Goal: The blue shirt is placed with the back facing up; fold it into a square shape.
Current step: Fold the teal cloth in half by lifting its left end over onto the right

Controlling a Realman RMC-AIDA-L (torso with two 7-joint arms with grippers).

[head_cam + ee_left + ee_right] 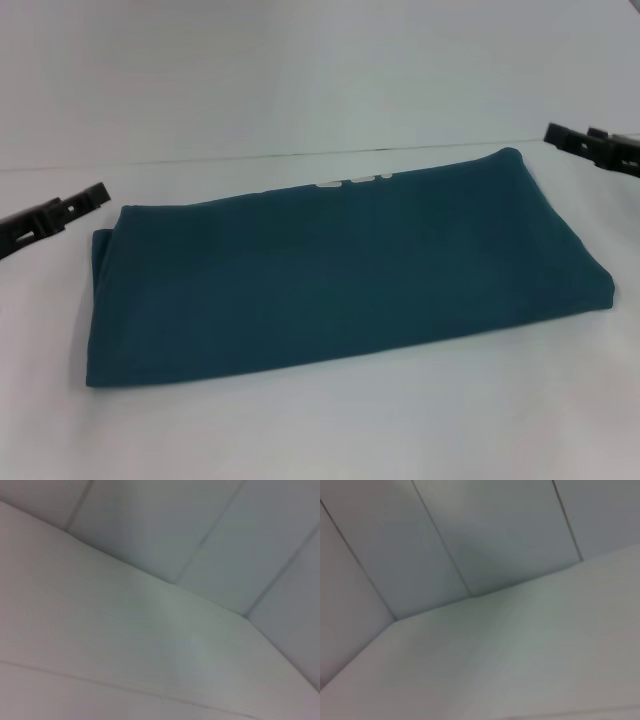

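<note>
While your blue shirt (pixel 340 270) lay folded on the table (pixel 320 420), the left gripper (pixel 85 198) and right gripper (pixel 570 137) flanked it, clear of the cloth; I cannot tell their finger state

- The left gripper (pixel 88 196) and right gripper (pixel 562 137) are cut off by the head view's side edges.
- The blue shirt (pixel 340 270) shows only slivers of white lettering (pixel 352 180) — unreadable.
- Both wrist views miss the shirt.

Plain dark teal shirt (pixel 340 275), white lettering peeking at its far edge; white tabletop (pixel 320 430); black left pincer (pixel 85 198) and right pincer (pixel 570 137).
</note>
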